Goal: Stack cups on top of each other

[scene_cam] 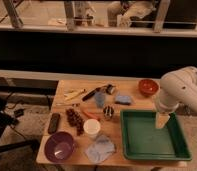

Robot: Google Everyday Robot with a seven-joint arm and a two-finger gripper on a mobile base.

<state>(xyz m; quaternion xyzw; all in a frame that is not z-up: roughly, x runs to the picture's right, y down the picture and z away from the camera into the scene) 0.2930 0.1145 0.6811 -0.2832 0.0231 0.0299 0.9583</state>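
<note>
A small shiny silver cup [108,112] stands near the middle of the wooden table [127,82]. Just behind it to the left is a pale blue translucent cup [100,99]. My gripper [163,120] hangs at the right, over the green tray [178,144], well away from both cups. It points down and is open, with nothing in it. The white arm [179,90] reaches in from the right edge.
A white cup [91,128], a purple bowl [59,146] and a blue cloth [99,148] sit at the front left. An orange-red bowl [148,86] is at the back right. A dark remote [54,122], a dark bunch [74,120] and utensils [94,92] lie to the left.
</note>
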